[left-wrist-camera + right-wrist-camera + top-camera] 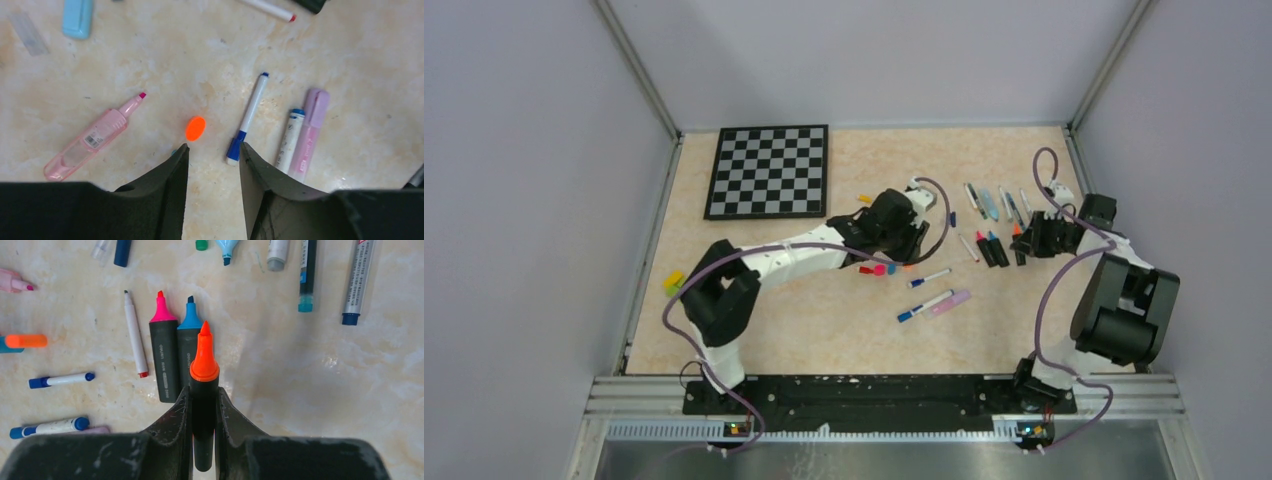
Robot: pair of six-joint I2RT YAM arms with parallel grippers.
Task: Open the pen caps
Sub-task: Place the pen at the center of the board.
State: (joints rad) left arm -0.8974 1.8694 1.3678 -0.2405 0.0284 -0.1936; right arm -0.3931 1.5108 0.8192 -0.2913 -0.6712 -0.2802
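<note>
Orange-tipped black marker, uncapped: we log it clamped in the right gripper. Left gripper: fingers parted, empty, just beside a blue-capped white pen.

On the table, the chessboard lies behind and left of the pens.

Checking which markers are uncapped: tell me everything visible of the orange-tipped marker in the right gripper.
The orange marker has a dark matte plastic barrel and a bright orange collar tapering to a bare tip, so its cap is off. The right gripper is shut on the barrel, tip pointing away from the wrist. It sits beside a blue-tipped marker; whether they touch cannot be told.
</note>
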